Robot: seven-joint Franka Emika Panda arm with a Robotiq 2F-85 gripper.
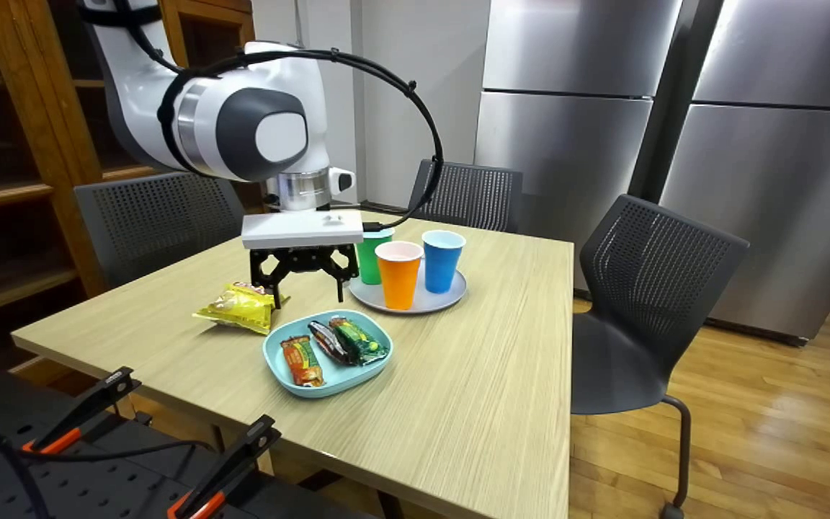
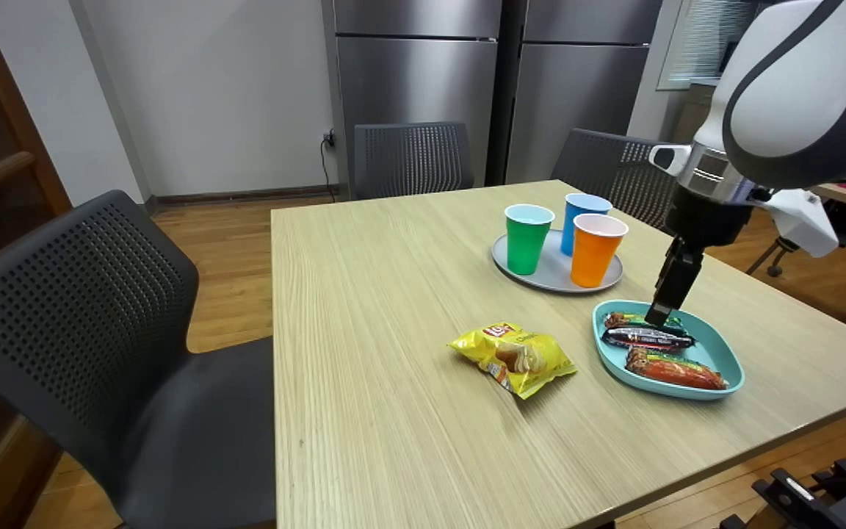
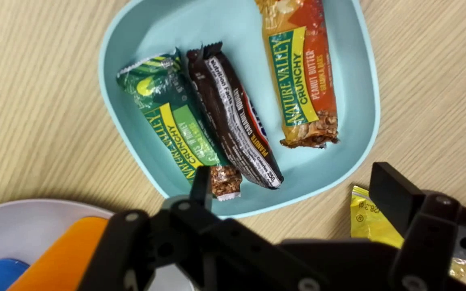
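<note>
Gaping wide, the empty end effector (image 1: 308,302) hangs near the tray (image 3: 231,24).

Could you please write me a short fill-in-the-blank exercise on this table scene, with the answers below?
The cups on the gray plate number ____.
In the tray, the brown bar lies between the peanut butter bar and a third bar, mainly ____ in colour.
The chip bag is mainly ____.
The end effector has its jaws ____, not shut.

Missing words: three; green; yellow; open.

Lt wood tbl (image 2: 364,330) w/ gry plate (image 2: 555,278), teal tray (image 2: 718,354), ylw chip bag (image 2: 517,358).
</note>
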